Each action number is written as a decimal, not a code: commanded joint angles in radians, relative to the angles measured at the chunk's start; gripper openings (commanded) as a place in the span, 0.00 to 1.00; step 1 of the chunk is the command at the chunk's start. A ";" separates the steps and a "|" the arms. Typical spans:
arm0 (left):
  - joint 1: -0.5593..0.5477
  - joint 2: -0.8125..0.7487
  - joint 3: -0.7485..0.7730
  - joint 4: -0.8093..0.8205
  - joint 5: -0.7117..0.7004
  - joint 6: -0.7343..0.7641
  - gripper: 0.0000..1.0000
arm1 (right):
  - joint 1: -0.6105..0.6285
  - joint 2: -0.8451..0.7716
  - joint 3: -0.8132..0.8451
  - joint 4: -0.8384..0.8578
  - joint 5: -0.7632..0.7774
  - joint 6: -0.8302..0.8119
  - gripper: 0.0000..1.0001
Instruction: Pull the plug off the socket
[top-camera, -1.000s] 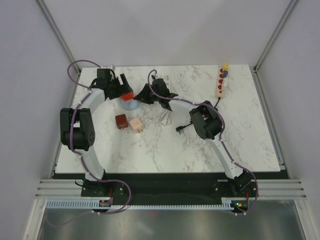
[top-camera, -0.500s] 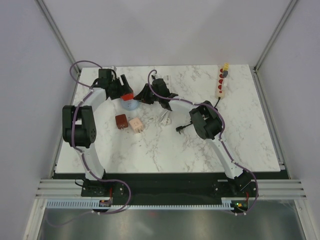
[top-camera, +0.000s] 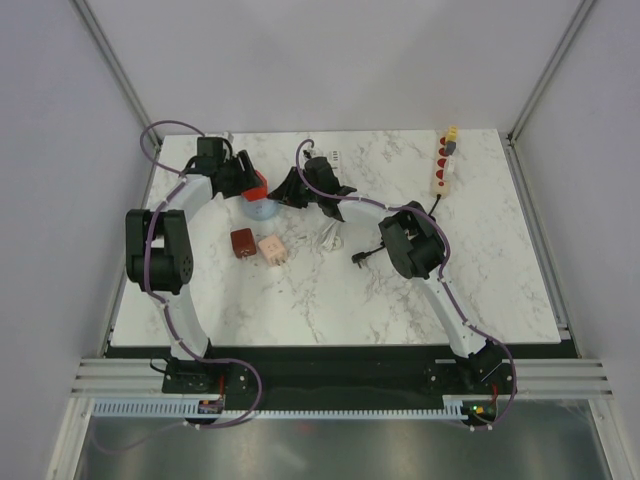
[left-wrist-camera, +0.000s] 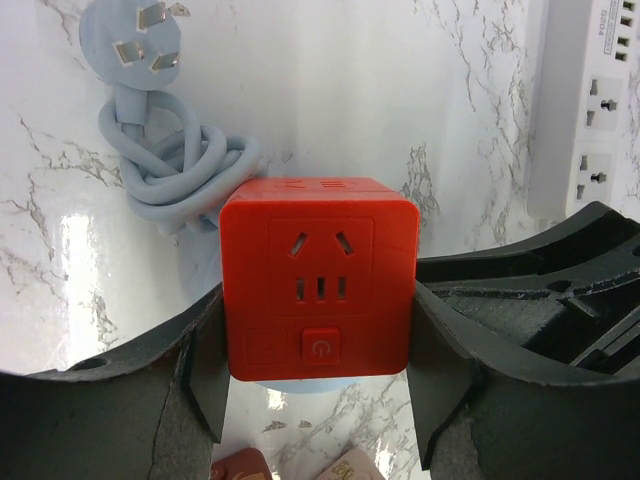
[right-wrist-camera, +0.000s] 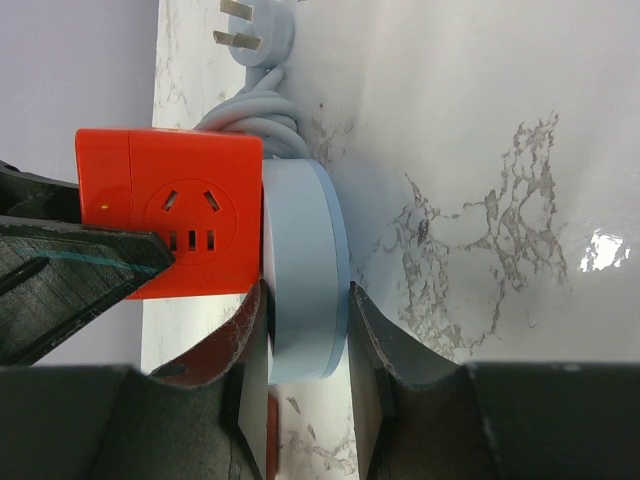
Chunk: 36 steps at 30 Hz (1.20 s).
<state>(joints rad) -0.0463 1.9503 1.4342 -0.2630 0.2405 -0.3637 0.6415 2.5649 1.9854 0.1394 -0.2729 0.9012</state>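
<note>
White marble desk (top-camera: 400, 290), grey walls (top-camera: 300, 60). Upper left, the left pincer (left-wrist-camera: 320, 380) clamps the red cube plug (left-wrist-camera: 318, 290). The right pincer (right-wrist-camera: 305, 295) grips the blue round socket (right-wrist-camera: 305, 230) joined to it. A power strip (top-camera: 443, 165) lies upper right.

We see a white, marble-patterned table (top-camera: 480, 270) inside a booth of plain pale grey walls (top-camera: 330, 60). Slanting metal posts (top-camera: 107, 60) mark the back corners, an aluminium rail (top-camera: 340, 378) runs along the near edge, and soft light gleams on the top.
</note>
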 joint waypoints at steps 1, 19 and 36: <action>-0.004 0.006 0.032 -0.012 0.077 -0.035 0.02 | 0.001 0.055 -0.053 -0.205 0.081 -0.090 0.00; -0.009 -0.105 -0.077 0.122 0.232 -0.158 0.02 | 0.014 0.020 -0.062 -0.303 0.267 -0.074 0.00; -0.035 -0.201 -0.135 0.134 0.139 -0.149 0.02 | 0.015 0.037 -0.017 -0.360 0.291 -0.058 0.00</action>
<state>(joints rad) -0.0860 1.7969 1.2884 -0.1631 0.3286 -0.4812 0.6605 2.5278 2.0003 -0.0078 -0.1219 0.9154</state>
